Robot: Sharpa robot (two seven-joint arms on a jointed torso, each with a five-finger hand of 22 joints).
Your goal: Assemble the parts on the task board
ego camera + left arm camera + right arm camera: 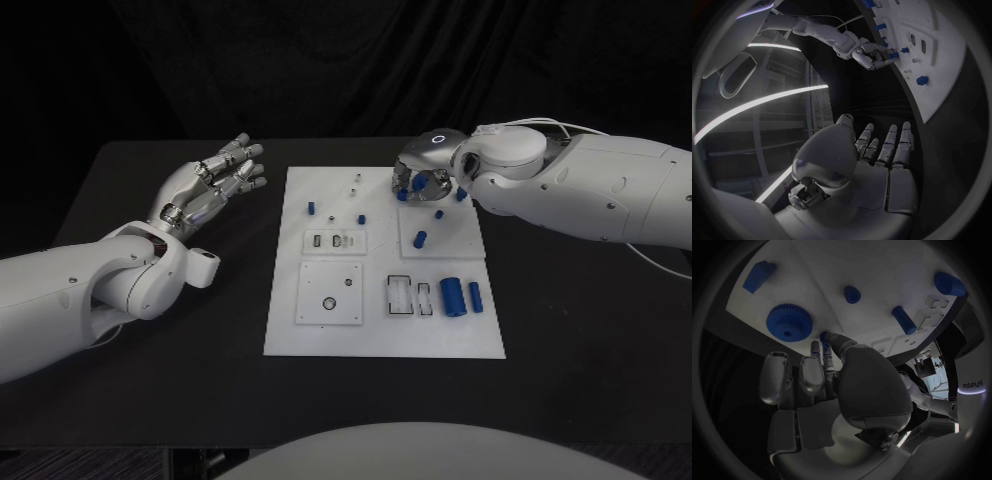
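the task board [382,340] is lying flat in the middle of the black table [577,350], its long side running away from the robot. small blue parts are sitting on it: two blue cylinders [462,295] are lying side by side near the board's right edge, next to a rectangular recess [408,297]; another blue part [420,239] is lying nearer the centre, and one blue peg [310,208] is resting near the board's left edge. a square plate with an oval hole [330,293] is occupying the near left area.

the right hand [421,184] is reaching down over the far right corner of the board, fingers pointing at the surface. in the right wrist view the fingertips [824,347] are pinching a small blue part [824,336] against the board, just beside a blue gear [789,322] lying flat on the white surface. a blue block [759,276], a short blue peg [852,294] and a longer blue pin [904,320] are lying farther out on the same surface, apart from the fingers.

the left hand [214,185] is hovering above the table to the left of the board, well apart from it, palm facing the board, fingers extended and spread, holding nothing. the left wrist view is showing the same straight fingers [891,142] with the board's edge [932,107] beyond them.
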